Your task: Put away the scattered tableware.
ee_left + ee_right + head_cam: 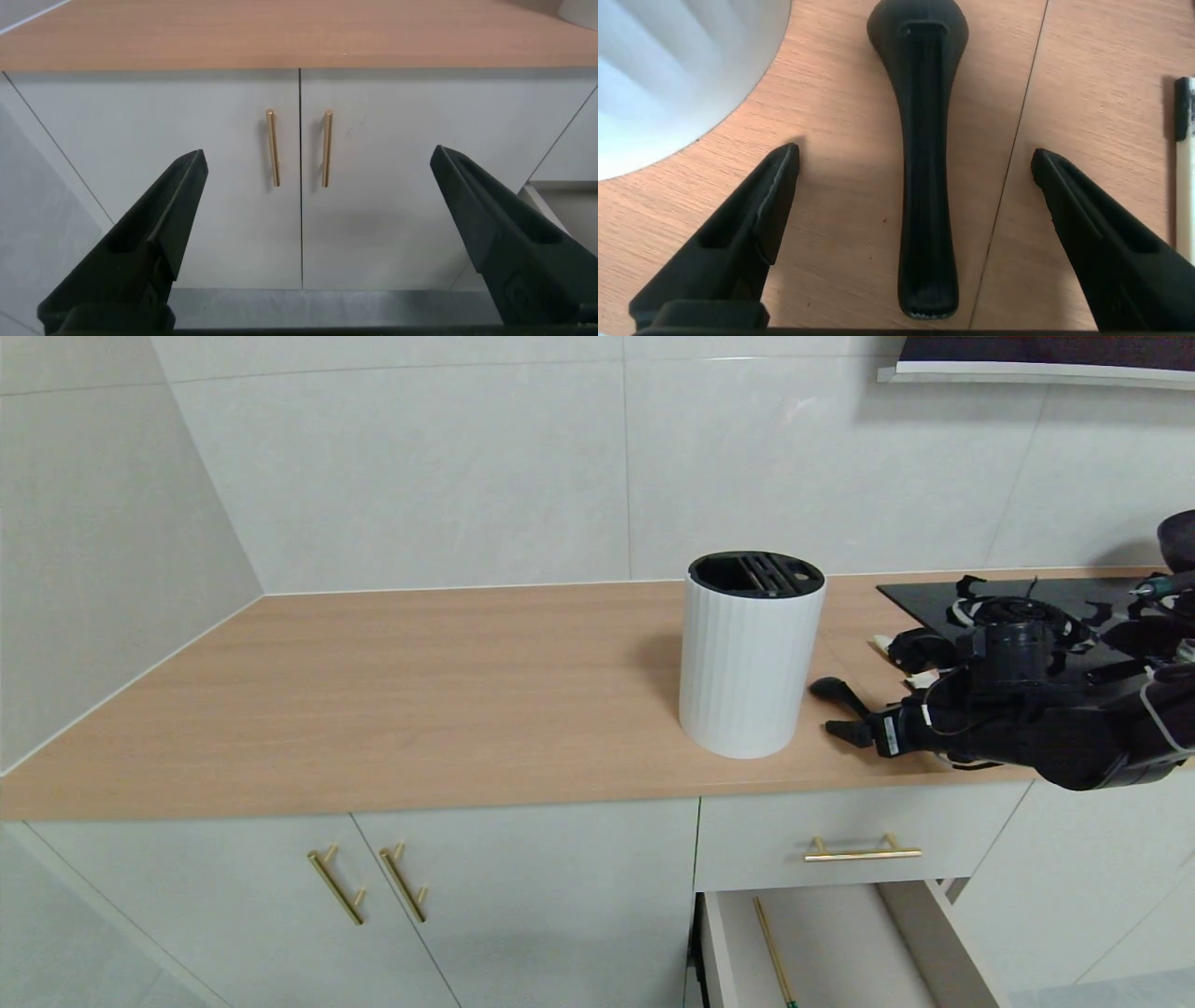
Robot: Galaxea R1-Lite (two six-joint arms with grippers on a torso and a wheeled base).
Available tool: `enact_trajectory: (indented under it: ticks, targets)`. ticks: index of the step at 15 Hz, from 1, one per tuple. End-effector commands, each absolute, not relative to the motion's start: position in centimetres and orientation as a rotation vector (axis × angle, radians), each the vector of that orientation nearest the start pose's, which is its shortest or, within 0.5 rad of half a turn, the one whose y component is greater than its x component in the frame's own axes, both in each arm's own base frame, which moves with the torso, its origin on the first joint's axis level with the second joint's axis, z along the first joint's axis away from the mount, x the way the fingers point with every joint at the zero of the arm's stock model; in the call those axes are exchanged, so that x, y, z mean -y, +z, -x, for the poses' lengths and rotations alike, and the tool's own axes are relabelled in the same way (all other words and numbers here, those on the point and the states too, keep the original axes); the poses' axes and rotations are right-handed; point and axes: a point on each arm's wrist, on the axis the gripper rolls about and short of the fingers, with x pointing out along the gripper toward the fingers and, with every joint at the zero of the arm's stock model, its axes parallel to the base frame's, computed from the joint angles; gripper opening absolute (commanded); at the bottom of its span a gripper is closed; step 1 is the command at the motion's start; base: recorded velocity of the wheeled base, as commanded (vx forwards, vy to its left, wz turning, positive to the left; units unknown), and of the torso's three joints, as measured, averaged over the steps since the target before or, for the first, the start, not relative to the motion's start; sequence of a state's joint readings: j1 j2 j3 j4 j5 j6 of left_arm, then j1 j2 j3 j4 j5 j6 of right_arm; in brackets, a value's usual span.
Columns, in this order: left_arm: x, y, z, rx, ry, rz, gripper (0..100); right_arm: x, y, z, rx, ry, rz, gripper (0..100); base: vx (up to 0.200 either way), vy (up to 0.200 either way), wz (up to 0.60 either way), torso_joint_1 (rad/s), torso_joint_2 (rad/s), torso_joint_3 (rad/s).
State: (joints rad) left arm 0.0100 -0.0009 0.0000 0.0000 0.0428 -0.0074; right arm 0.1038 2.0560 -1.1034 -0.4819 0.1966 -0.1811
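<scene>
A black utensil handle lies flat on the wooden counter, its wider end pointing toward the white ribbed holder with a black slotted top. My right gripper is open and low over the counter, one finger on each side of the handle and neither touching it. In the head view the right gripper sits just right of the holder. My left gripper is open and empty, below counter level, facing the cabinet doors.
A black cooktop lies at the back right, with more dark and white utensils at its near corner. A white utensil lies beside the handle. Below the counter, an open drawer holds a thin gold stick.
</scene>
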Motion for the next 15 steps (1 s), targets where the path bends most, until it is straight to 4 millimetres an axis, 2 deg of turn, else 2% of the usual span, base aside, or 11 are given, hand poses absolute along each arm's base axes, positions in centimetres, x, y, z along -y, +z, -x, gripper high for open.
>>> enact_trajectory:
  ticks: [1, 3, 4, 13, 15]
  targets:
    - [-0.1, 7.5, 2.3, 0.000, 0.054, 0.008, 100, -4.6, 11.6, -39.3, -0.455, 0.338, 0.155, 100, 0.000, 0.000, 0.00, 0.000, 0.00, 0.000]
    - [-0.1, 7.5, 2.3, 0.000, 0.054, 0.008, 100, -4.6, 11.6, -39.4, -0.456, 0.338, 0.155, 100, 0.000, 0.000, 0.00, 0.000, 0.00, 0.000]
    - [-0.1, 7.6, 2.3, 0.002, 0.054, 0.008, 100, -4.6, 11.7, -39.4, -0.453, 0.338, 0.155, 0, 0.000, 0.000, 0.00, 0.000, 0.00, 0.000]
    - [-0.1, 7.6, 2.3, 0.002, 0.054, 0.008, 100, -4.4, 12.8, -39.0, -0.428, 0.329, 0.151, 0, 0.000, 0.000, 0.00, 0.000, 0.00, 0.000]
    - [-0.1, 7.5, 2.3, 0.000, 0.054, 0.008, 100, -4.2, 15.2, -37.8, -0.406, 0.260, 0.142, 0, 0.000, 0.000, 0.00, 0.000, 0.00, 0.000]
